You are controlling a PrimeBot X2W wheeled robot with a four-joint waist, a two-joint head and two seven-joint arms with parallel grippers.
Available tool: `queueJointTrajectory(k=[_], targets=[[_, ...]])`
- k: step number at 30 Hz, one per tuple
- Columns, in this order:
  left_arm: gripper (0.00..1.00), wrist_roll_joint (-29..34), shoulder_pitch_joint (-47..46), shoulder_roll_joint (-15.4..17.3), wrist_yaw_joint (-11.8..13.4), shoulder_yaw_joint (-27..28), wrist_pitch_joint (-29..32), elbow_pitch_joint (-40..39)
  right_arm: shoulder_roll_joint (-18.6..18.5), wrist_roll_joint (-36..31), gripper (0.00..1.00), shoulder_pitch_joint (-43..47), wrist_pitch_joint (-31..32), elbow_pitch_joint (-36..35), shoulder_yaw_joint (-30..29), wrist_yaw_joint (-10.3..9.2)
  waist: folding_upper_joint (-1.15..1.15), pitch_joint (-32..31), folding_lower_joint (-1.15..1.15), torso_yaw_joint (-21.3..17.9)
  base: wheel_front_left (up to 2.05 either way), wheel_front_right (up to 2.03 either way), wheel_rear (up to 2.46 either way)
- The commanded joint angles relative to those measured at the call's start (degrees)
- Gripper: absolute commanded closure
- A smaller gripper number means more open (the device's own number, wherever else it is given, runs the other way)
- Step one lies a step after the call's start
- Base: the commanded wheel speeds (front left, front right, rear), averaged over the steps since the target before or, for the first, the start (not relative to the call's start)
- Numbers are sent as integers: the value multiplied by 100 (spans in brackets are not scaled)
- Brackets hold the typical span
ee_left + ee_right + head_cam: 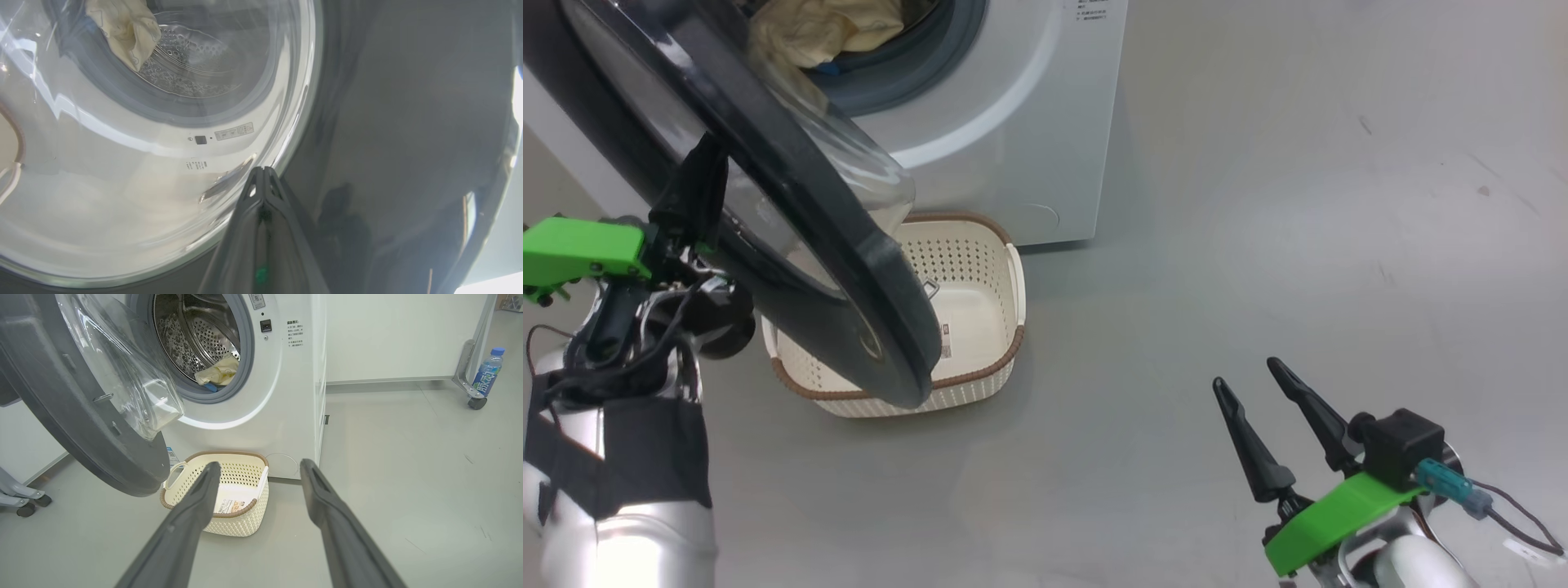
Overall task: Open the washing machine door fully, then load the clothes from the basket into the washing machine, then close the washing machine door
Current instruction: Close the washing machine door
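The washing machine door [849, 278] stands swung out from the washing machine [1029, 122], neither shut nor flat back, its black rim hanging over the near-left part of the basket [1005, 359] in my head view. My left pincer [263, 169] is on the door's outer side with its two fingers pinched together, holding nothing, the tips sitting right where the clear glass bowl meets the black rim; I cannot tell whether they actually touch it. Through the glass in that wrist view I see the clothes [126, 24] lying in the drum mouth. From the right wrist the clothes [218, 373] sit low in the drum at the grey rubber ring, with a small blue bit [210, 387] at their lower edge. The basket [241, 522] rests on the grey floor [1258, 204] just in front of the machine, below the door, with the label on its floor in plain sight. My right pincer [1245, 374] hangs well apart from all this, off to the right over the floor, fingers spread wide and gripping nothing, pointing toward the basket and machine. Far right along the wall, a blue-capped bottle [486, 377] stands beside a wheeled frame.
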Motion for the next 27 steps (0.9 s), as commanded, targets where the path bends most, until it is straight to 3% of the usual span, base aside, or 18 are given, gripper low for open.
queueJointTrajectory(k=[1,18,27], targets=[[100,-46,-308,124,-40,66,-15,-184,-24,17,0,-206,-75,-141,98,3,0,37,0,-19,0,0,0],[100,164,-417,237,-40,-179,-537,-73,-1,7,0,-323,-128,-24,78,3,0,187,0,25,0,0,0],[100,871,43,777,-40,-538,-1208,-417,-21,19,0,-161,-139,-21,5,3,0,-101,0,217,0,0,0]])
